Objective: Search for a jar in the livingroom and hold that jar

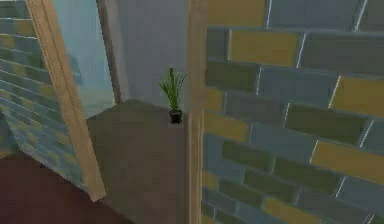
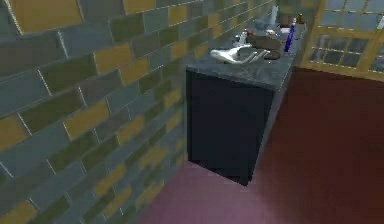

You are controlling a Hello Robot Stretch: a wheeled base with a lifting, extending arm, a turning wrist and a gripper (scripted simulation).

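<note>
Brick-patterned wall (image 2: 90, 110) of blue and yellow blocks runs just beside a dark counter (image 2: 235, 125), on whose top lie a white basin (image 2: 236, 55) and, at its far end, small items including a blue bottle-like object (image 2: 288, 38), none confirmable as the jar; gripper state cannot be told

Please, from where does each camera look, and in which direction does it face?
Forward view: on the robot, facing ahead and slightly down, through a wooden door frame toward a potted plant.
Arm side view: on the robot's body, facing sideways at a dark counter with a sink, a window beyond.
Shared: the blue-and-yellow tiled wall and dark red floor.
</note>
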